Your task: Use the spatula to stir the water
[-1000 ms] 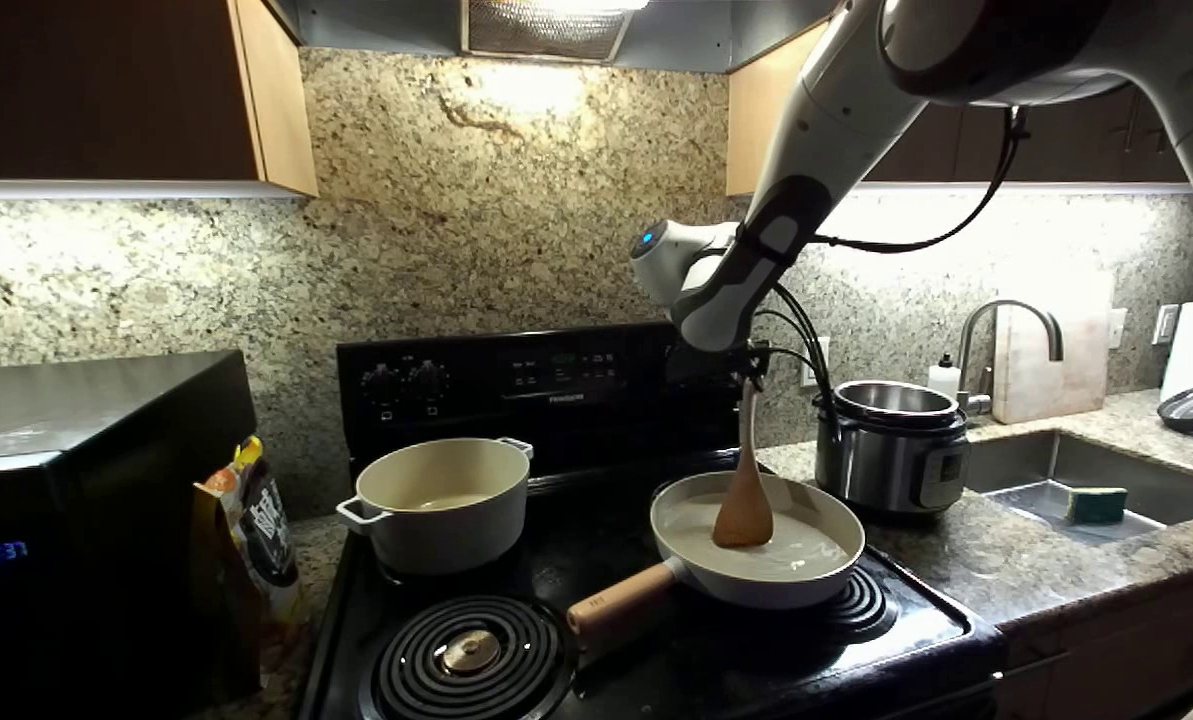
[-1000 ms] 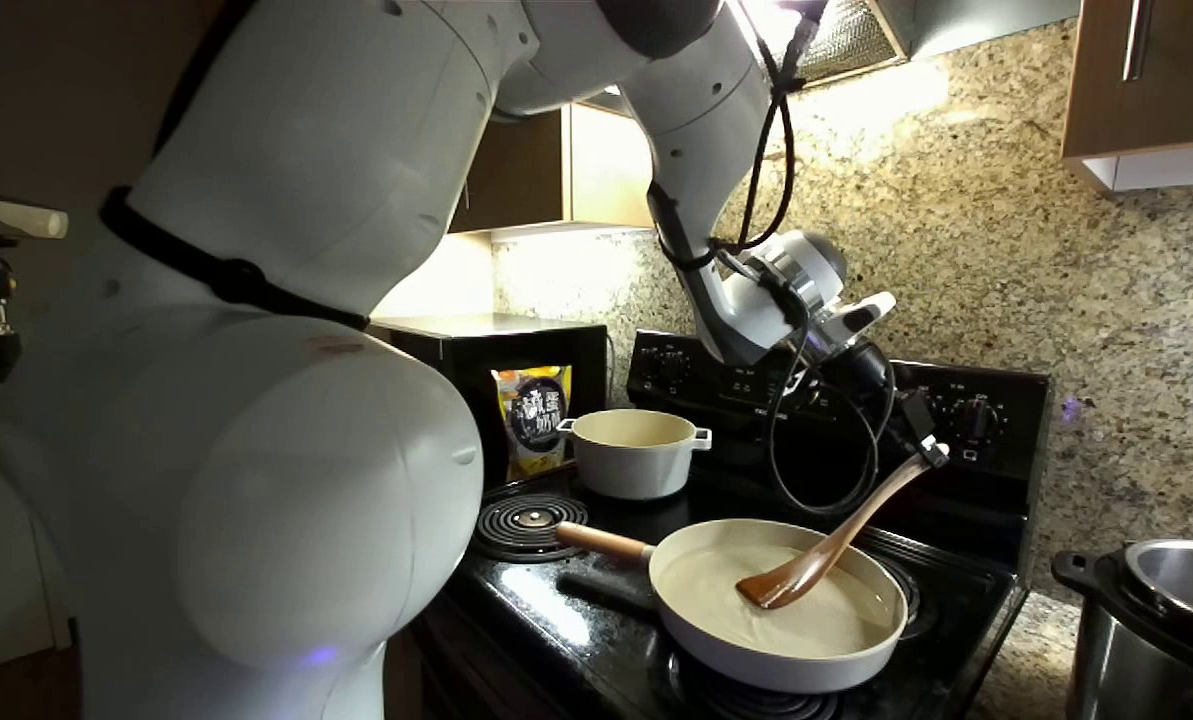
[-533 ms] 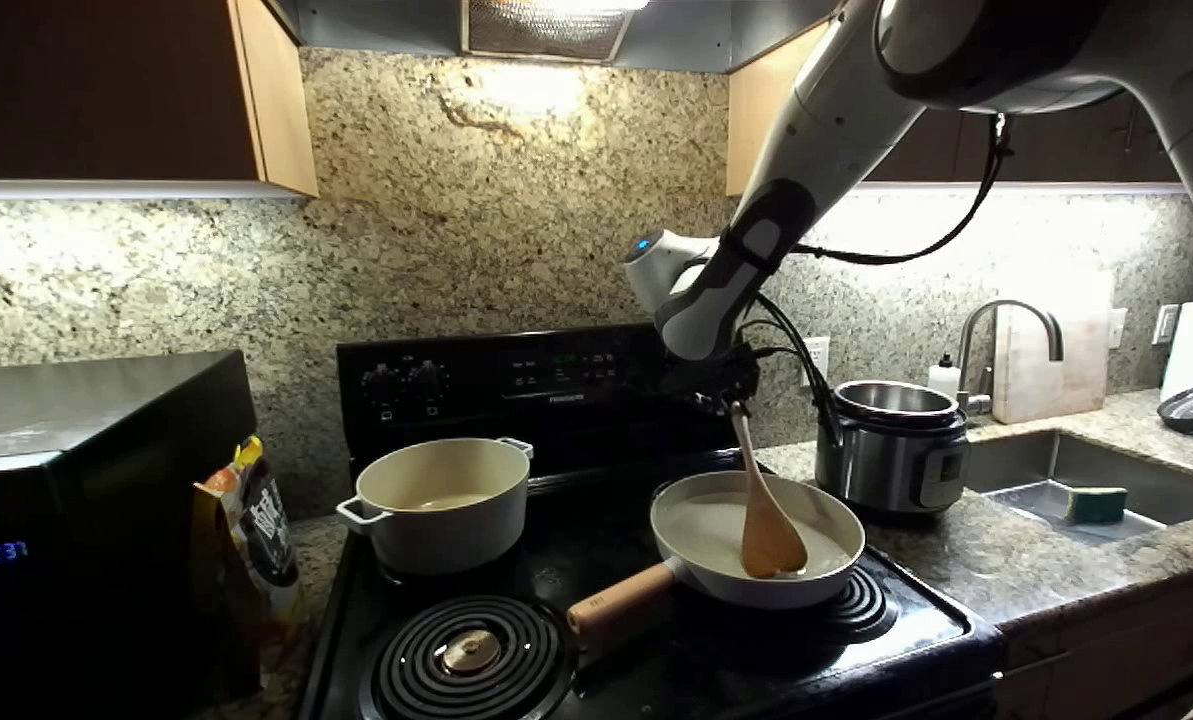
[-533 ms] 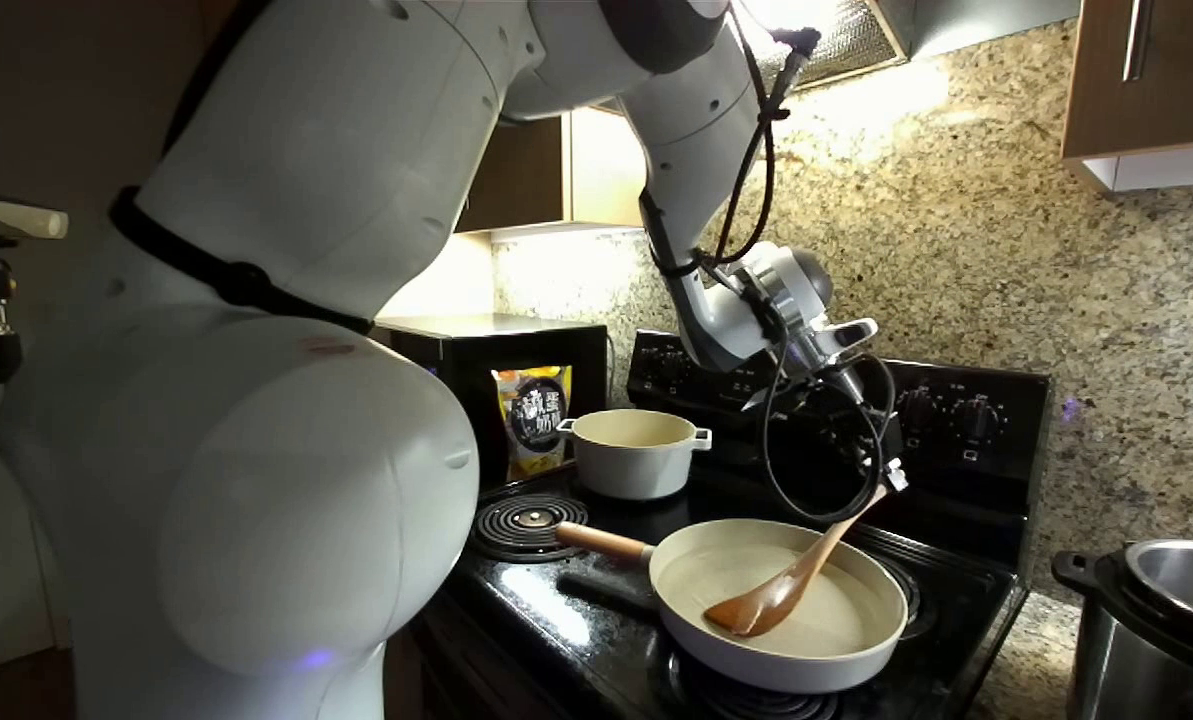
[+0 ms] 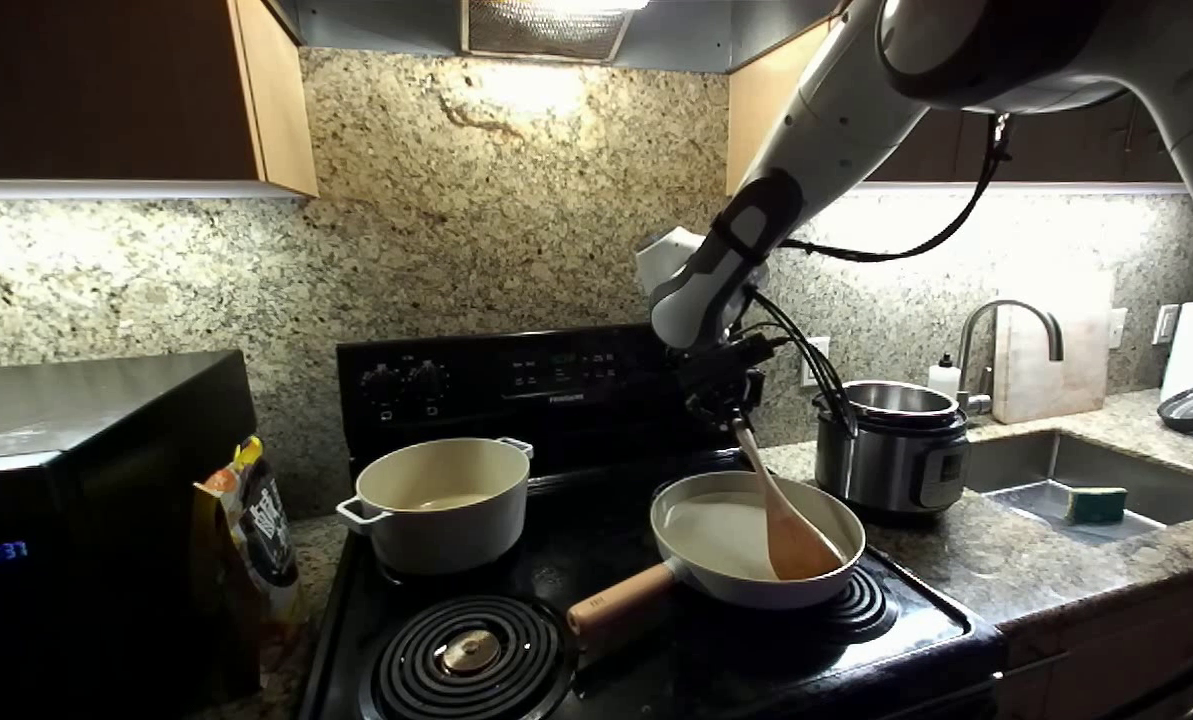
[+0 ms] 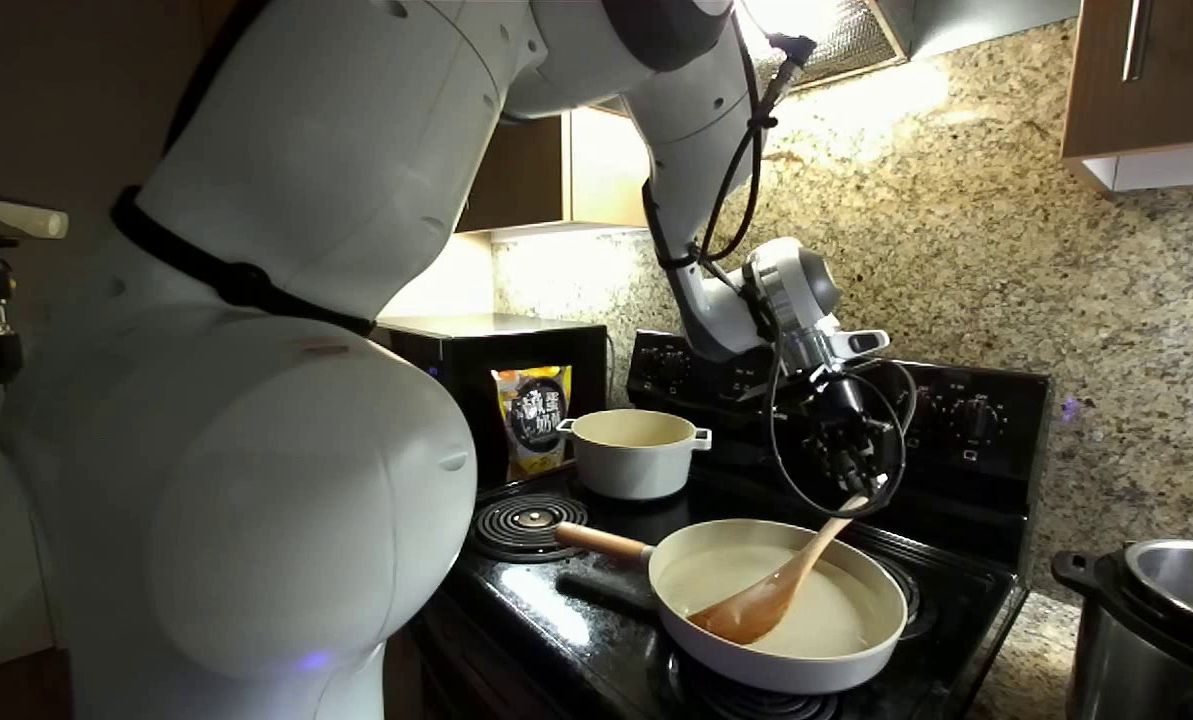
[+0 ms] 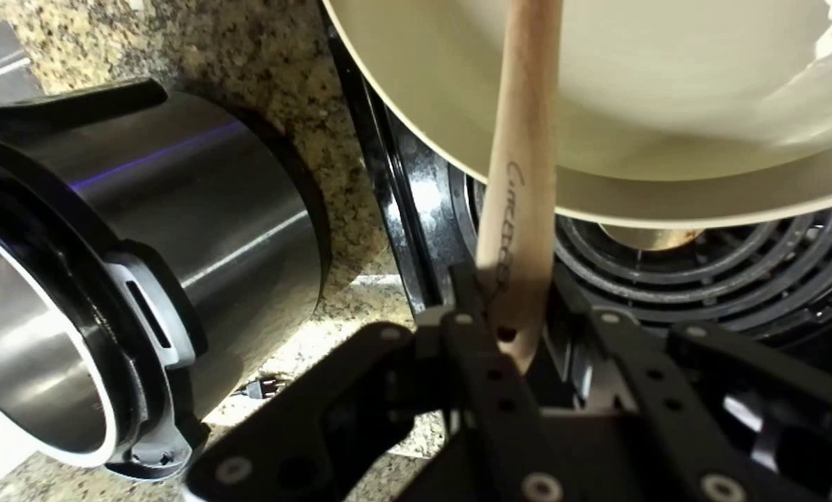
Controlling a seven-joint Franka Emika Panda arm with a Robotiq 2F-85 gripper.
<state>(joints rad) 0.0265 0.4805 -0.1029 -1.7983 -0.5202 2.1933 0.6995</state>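
Arm [image 5: 826,150] bent, wrist [image 6: 796,285] tilted; pincer [image 7: 517,296] clamped

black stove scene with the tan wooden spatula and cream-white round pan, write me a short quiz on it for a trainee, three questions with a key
1. Which part of the long tan wooden spatula does the black metal gripper hold?

2. True or false: the round steel cooker with a black rim stands on the speckled granite counter.

3. Where is the spatula's blade?
a) in the deep cream two-handled pot
b) in the round cream-white frying pan
c) in the grey metal sink

Key: 1. The handle, near its end. 2. True. 3. b
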